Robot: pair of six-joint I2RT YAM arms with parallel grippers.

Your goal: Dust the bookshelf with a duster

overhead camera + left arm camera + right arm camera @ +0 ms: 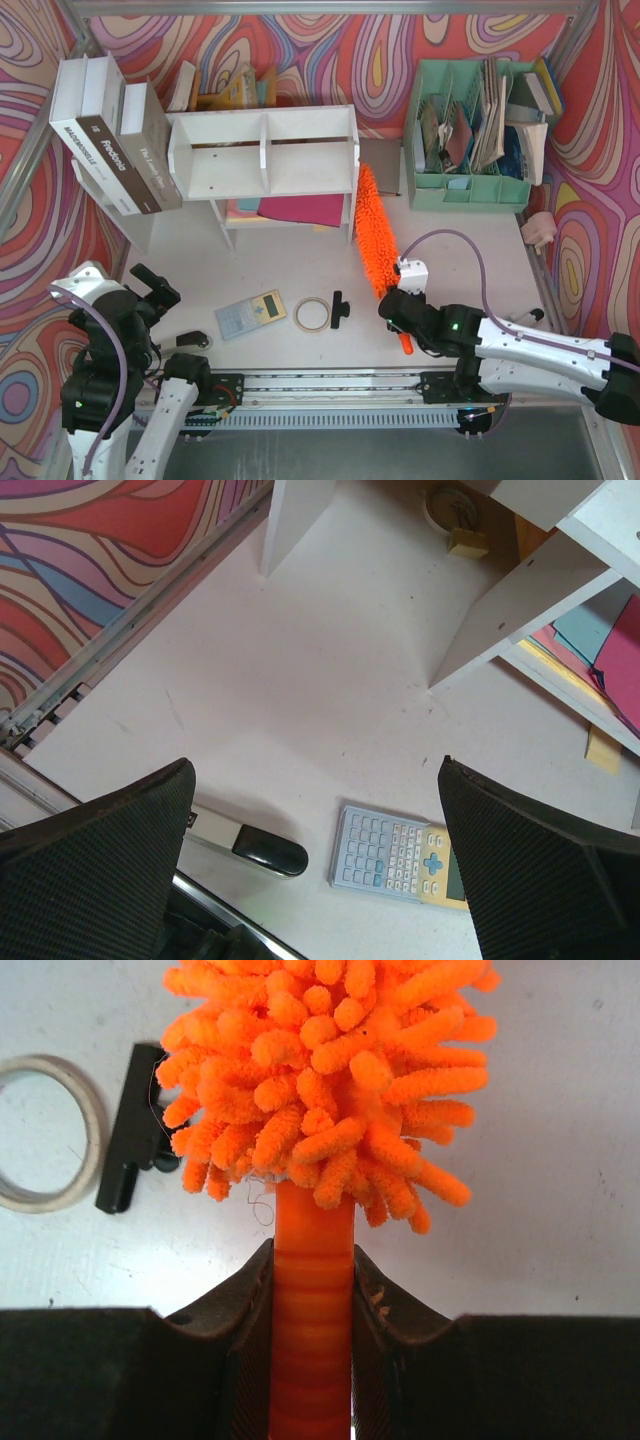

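Observation:
The white bookshelf [265, 150] stands at the back centre on legs, a divider splitting it into two compartments; its legs and lower edge [520, 595] show in the left wrist view. The fluffy orange duster [372, 230] is held slanted just right of the shelf, its tip beside the shelf's right end. My right gripper [397, 305] is shut on the duster's ribbed orange handle [312, 1320], the fluffy head [330, 1070] spreading just beyond the fingers. My left gripper [155, 290] hovers open at the near left, empty, its fingers [110, 870] far apart.
A calculator [250, 313], tape ring [311, 314] and black clip [340, 308] lie near the front. A black-tipped stapler [265, 850] sits by the left gripper. Big books [110, 135] lean left of the shelf. A mint-green organizer [470, 135] stands back right. Coloured sheets [295, 210] lie under the shelf.

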